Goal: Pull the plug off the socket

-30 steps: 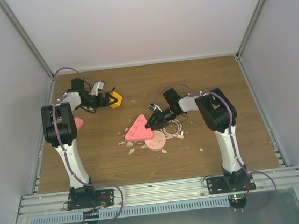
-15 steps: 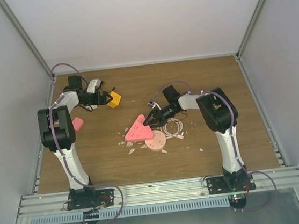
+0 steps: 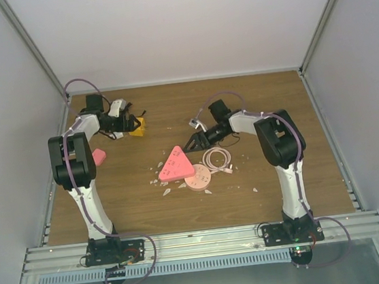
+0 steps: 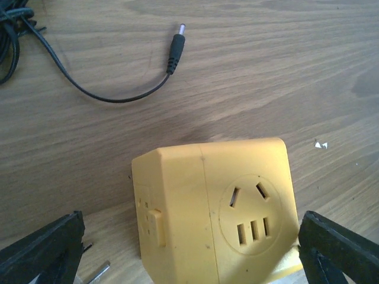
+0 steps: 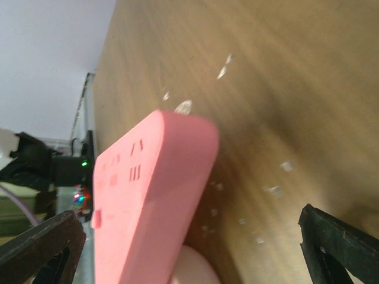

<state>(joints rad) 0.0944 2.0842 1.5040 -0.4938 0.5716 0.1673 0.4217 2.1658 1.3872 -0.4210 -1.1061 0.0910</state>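
The socket, a flat pink triangle (image 3: 175, 164), lies mid-table with one corner resting on a pale round disc (image 3: 198, 178). In the right wrist view the socket (image 5: 148, 201) shows its slotted face and no plug in it. My right gripper (image 3: 194, 143) is open and empty, just to the far right of the socket and clear of it. Its fingers (image 5: 41, 245) frame the socket from a distance. My left gripper (image 3: 135, 124) is open at the far left around a yellow cube socket (image 4: 216, 213). Its fingers (image 4: 340, 251) flank the cube.
A coiled white cable (image 3: 217, 158) lies right of the socket. A small pink block (image 3: 98, 156) sits by the left arm. A black cable with a barrel plug (image 4: 176, 44) lies beyond the yellow cube. White chips (image 3: 166, 191) are scattered near the disc.
My right gripper has drawn back from the socket's edge, toward the far side of the table. My left gripper and the yellow cube have shifted a little to the left.
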